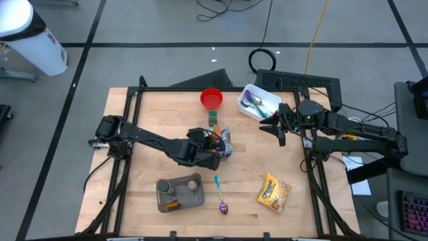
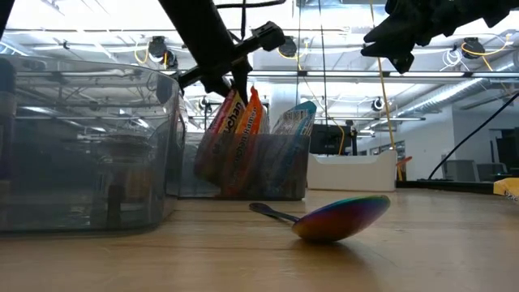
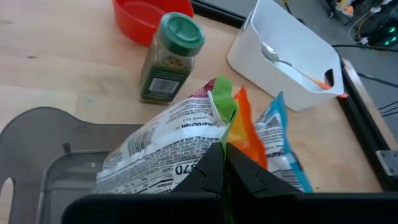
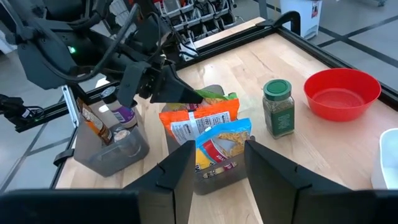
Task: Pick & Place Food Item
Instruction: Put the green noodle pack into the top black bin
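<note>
Three snack packets [image 4: 208,134] already stand upright in the clear bin [image 1: 226,142] near the middle of my wooden table [image 1: 134,161], and my left gripper [image 3: 224,169] is pinched tight on the top edge of one of them, the white and green packet [image 3: 171,146]. In the low view that packet hangs from the closed fingers with its lower part down among the others, so I judge it is either just going in or about to be let go; I cannot tell whether its bottom rests on the bin floor.

One more food item, a yellow snack bag [image 1: 275,192], lies flat on the table toward the front right, well apart from the bin and touched by nothing. I take it to be the piece that remains to be fetched.

My right gripper [image 1: 275,127] hovers above the table's right side, near the white tray [image 1: 259,102] that holds cutlery. Its fingers stand partly apart and hold nothing.

Around the work, a green-lidded spice jar [image 1: 212,118] stands just behind the bin, with a red bowl [image 1: 211,98] beyond it. A grey caddy [image 1: 179,193] with small bottles sits at the front left, and an iridescent spoon [image 1: 221,199] lies between it and the yellow bag.

My reading: mostly done, with a release here and the yellow bag left.
</note>
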Robot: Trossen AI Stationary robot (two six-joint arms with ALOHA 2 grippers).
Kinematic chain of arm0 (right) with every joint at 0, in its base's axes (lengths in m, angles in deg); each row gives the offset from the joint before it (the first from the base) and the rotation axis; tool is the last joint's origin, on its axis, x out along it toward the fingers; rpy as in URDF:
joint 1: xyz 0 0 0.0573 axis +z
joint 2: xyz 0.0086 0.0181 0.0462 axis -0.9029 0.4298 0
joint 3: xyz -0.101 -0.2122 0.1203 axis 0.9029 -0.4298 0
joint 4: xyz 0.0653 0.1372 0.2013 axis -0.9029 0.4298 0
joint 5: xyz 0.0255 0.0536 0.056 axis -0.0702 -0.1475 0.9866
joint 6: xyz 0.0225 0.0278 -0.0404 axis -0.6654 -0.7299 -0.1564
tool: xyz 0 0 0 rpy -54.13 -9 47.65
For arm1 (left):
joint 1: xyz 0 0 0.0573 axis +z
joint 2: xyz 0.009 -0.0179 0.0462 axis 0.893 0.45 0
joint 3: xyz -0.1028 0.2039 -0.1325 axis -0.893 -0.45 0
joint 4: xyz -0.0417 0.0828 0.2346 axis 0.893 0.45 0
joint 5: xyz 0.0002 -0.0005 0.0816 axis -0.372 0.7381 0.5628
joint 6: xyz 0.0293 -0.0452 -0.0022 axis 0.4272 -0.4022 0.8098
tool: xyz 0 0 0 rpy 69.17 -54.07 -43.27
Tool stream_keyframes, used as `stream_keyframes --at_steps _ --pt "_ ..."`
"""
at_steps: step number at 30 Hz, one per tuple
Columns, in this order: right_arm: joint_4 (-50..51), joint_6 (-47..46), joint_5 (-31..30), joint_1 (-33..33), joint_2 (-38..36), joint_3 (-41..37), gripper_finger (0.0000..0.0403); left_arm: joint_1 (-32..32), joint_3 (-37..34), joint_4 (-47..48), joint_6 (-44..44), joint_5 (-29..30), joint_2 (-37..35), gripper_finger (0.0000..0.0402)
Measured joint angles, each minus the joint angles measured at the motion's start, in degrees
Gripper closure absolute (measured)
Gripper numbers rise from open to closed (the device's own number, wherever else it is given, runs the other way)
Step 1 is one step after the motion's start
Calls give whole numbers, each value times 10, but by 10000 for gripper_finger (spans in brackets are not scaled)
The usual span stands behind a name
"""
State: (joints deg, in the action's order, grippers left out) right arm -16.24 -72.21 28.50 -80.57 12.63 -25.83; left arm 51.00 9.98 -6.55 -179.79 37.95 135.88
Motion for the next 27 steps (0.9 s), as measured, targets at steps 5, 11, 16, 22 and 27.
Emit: stream_keyframes --at_steps 5,11,16,22,27 --pt "0 -8 0 0 2 0 273 0 -17 -17 0 -3 0 399" --pt "0 -11 0 0 2 0 273 0 -25 -27 0 -19 0 398" --pt "0 -11 0 0 2 0 273 0 -25 -27 13 -20 0 397" --pt "0 -11 0 0 2 0 273 0 -25 -28 14 -20 0 372" --pt "0 -11 2 0 2 0 273 0 -25 -29 15 -25 0 320"
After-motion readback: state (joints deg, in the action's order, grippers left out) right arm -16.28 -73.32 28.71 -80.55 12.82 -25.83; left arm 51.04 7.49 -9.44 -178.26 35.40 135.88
